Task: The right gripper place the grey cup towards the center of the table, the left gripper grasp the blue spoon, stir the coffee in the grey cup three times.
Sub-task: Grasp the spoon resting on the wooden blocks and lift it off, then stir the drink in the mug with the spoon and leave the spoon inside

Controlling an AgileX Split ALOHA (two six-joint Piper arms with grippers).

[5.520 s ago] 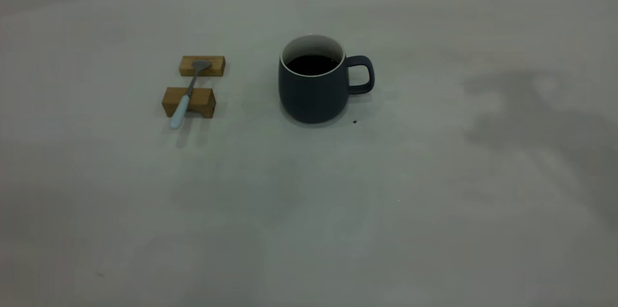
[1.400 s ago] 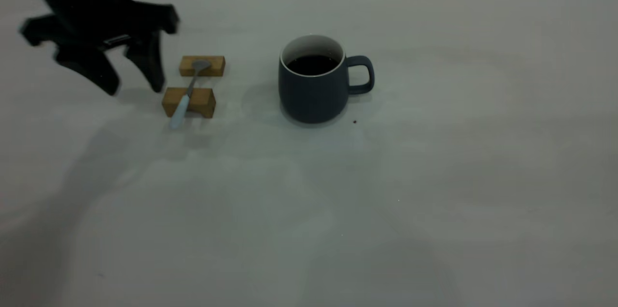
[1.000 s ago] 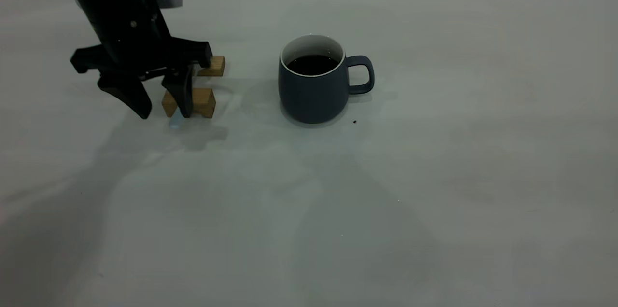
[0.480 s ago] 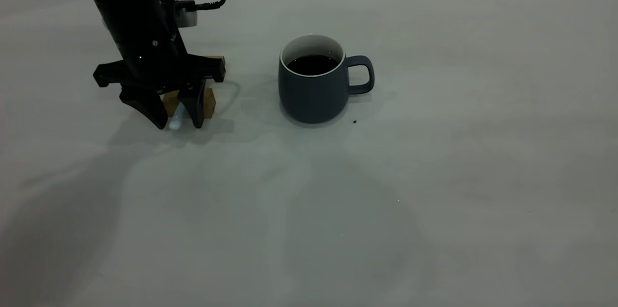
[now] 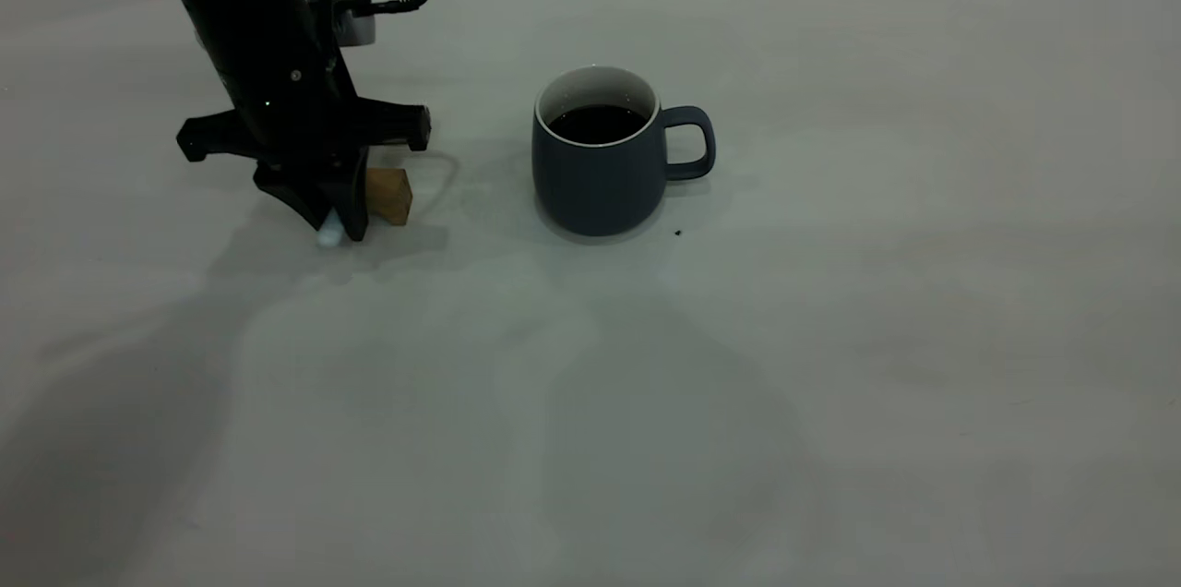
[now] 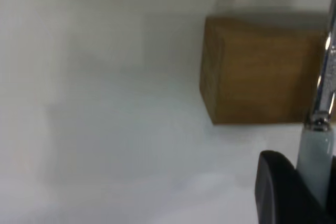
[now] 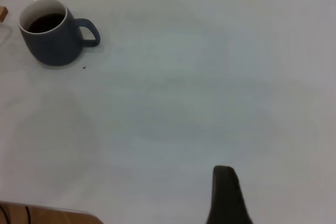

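Pinching blue spoon (image 5: 328,234) handle: left pincer (image 5: 334,220) pressed on slim, light, slick handle; likely twists unless squeezed near neck.

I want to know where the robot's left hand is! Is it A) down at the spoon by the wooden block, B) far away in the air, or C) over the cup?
A: the left hand is down beside the wooden block, closed on the blue spoon; the grey cup stands apart.

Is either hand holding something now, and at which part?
The left hand is shut on the blue spoon at its pale handle. The right hand holds nothing visible.
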